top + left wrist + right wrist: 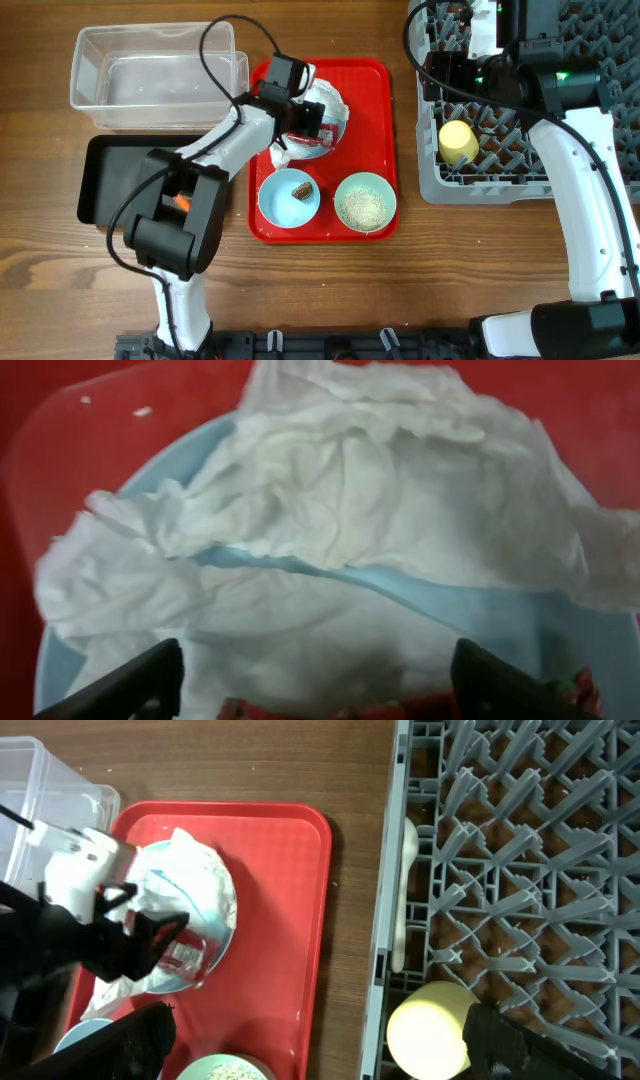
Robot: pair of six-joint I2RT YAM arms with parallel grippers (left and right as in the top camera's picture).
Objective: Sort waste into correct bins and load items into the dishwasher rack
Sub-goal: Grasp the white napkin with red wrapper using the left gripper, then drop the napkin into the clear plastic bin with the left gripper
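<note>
The left gripper point(318, 690), fingers apart over the tissue point(340, 500), should pinch a raised fold and lift straight, leaving plate point(470, 610) and wrapper point(390, 708) behind; the right gripper point(320, 1045) is likewise spread

Soft, even light covers the wooden bench point(330, 280); shadows beside the red serving tray point(375, 110) are faint. The overhead view is sharp. On that tray, the crumpled white tissue point(380, 500) fills the left wrist view, blurred and bright, detail washed out.
</note>
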